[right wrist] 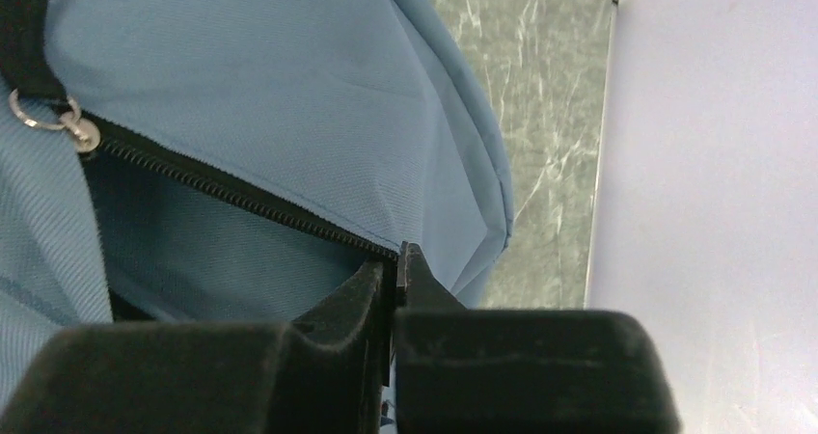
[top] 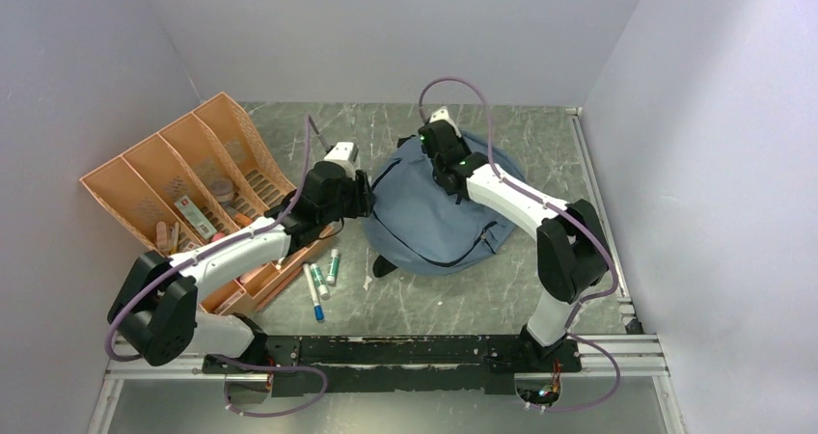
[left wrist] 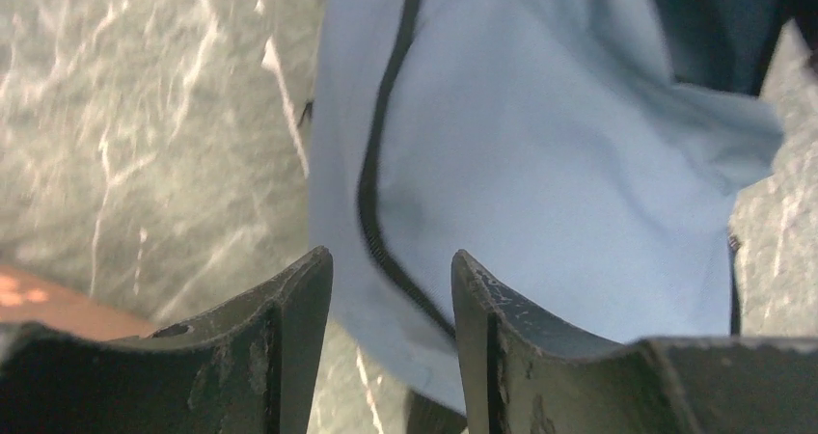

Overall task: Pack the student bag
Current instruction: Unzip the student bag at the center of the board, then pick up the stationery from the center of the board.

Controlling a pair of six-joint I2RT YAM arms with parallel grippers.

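Top external view: the student bag (top: 439,212) lies flat on the grey marbled table (top: 540,289), about mid-table, slightly to the right. The left gripper (top: 362,199) sits at the bag's left edge. The right gripper (top: 432,143) is at the bag's far edge. An orange compartment tray (top: 183,188) lies tilted on the left side of the table with small items in its slots. Several markers (top: 319,282) lie on the table between the tray and the bag.

Left wrist view: the left gripper (left wrist: 391,270) has its fingers spread, with nothing between them. The student bag (left wrist: 559,164) is below and ahead of them, and a black zipper line runs under the gap. Bare table (left wrist: 145,116) shows on the left, and an orange tray corner (left wrist: 39,301) shows at the lower left edge.

Right wrist view: the right gripper (right wrist: 397,260) is closed, pinching the bag's fabric at the zipper edge. The student bag (right wrist: 270,67) fills the left of the view. Its zipper is parted, showing a dark interior. A metal pull ring (right wrist: 39,116) hangs at the upper left. The table (right wrist: 545,87) and a pale wall (right wrist: 714,135) are visible on the right.
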